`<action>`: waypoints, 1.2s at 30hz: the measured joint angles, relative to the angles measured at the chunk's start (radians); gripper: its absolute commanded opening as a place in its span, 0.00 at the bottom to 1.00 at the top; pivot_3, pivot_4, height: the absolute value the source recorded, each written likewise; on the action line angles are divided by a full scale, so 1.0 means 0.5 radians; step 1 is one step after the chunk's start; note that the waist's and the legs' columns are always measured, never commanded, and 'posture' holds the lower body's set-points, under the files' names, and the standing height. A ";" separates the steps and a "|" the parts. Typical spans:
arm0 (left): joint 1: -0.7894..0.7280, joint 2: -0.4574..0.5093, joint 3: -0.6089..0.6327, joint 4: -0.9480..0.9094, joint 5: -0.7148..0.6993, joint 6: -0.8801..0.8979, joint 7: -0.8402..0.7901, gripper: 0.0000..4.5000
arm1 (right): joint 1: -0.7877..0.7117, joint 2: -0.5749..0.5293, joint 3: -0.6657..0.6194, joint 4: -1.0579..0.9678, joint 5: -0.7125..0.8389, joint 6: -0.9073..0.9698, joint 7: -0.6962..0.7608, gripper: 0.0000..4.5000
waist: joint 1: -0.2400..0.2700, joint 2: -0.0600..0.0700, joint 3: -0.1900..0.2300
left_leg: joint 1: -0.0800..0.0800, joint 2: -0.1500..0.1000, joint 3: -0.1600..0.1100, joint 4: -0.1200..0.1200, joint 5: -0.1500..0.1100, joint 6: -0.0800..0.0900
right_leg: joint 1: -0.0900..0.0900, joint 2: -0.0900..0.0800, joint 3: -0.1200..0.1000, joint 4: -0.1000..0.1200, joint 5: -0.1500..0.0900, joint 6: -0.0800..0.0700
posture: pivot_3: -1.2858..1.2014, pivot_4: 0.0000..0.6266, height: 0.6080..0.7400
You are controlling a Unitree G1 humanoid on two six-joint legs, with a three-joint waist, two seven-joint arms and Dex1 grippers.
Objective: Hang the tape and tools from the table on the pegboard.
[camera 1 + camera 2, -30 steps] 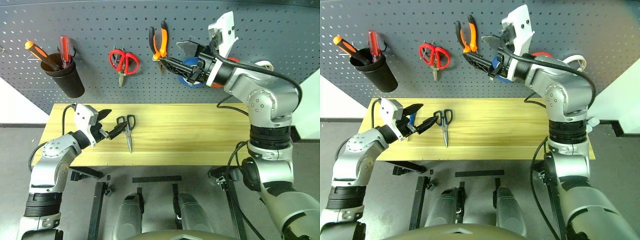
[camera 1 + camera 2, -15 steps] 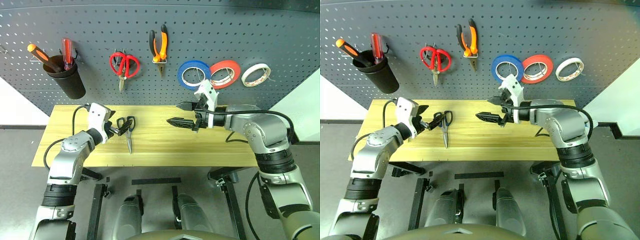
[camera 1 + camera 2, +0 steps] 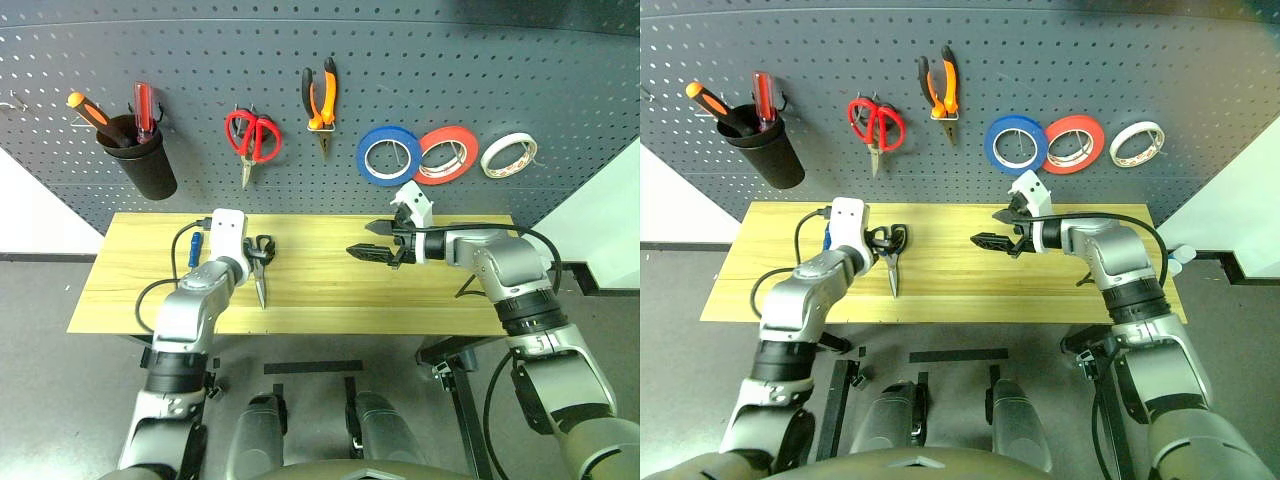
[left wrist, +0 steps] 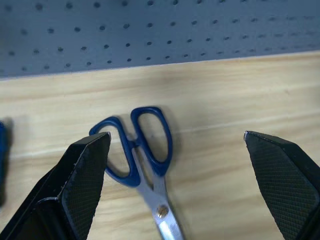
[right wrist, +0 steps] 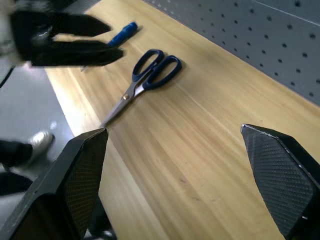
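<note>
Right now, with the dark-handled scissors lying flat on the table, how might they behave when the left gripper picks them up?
The scissors look stiff. Gripped by one handle loop, their blades may swing open. Their smooth metal blades might slip.

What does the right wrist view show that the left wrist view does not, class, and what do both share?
Right wrist view alone: the whole blade of the scissors, the left pincer, open, from outside, and more of the blue-handled screwdriver. Left wrist view alone: the blade pivot screw seen close up. Both share the scissors' handles, the table and the pegboard.
</note>
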 measured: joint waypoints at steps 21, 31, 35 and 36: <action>-0.074 -0.324 0.172 0.038 0.188 0.556 0.542 1.00 | -0.114 0.045 0.022 0.522 -0.320 -0.394 -0.007 1.00 | -0.014 0.001 0.219 | 0.004 0.006 -0.001 0.000 0.000 0.001 | 0.006 -0.007 -0.001 -0.001 0.000 0.000 | 0.54 0.62 1.00; -0.342 -0.364 0.302 0.374 0.197 0.434 0.600 1.00 | -0.081 0.046 -0.019 0.482 -0.342 -0.377 -0.055 1.00 | -0.017 -0.001 0.277 | 0.004 0.006 -0.001 -0.001 0.000 0.000 | 0.005 -0.008 -0.002 -0.001 0.000 0.000 | 0.54 0.63 1.00; -0.379 -0.383 0.336 0.428 0.196 0.398 0.623 0.96 | -0.071 0.046 -0.025 0.455 -0.346 -0.367 -0.067 1.00 | -0.023 -0.001 0.278 | 0.005 0.006 0.000 -0.002 0.000 0.000 | 0.005 -0.008 -0.002 -0.001 0.000 0.000 | 0.54 0.62 1.00; -0.380 -0.386 0.340 0.428 0.197 0.403 0.630 0.92 | -0.069 0.046 -0.025 0.451 -0.346 -0.362 -0.068 1.00 | -0.023 -0.001 0.278 | 0.005 0.006 0.000 -0.002 0.000 -0.001 | 0.005 -0.008 -0.002 -0.001 0.000 0.000 | 0.53 0.62 1.00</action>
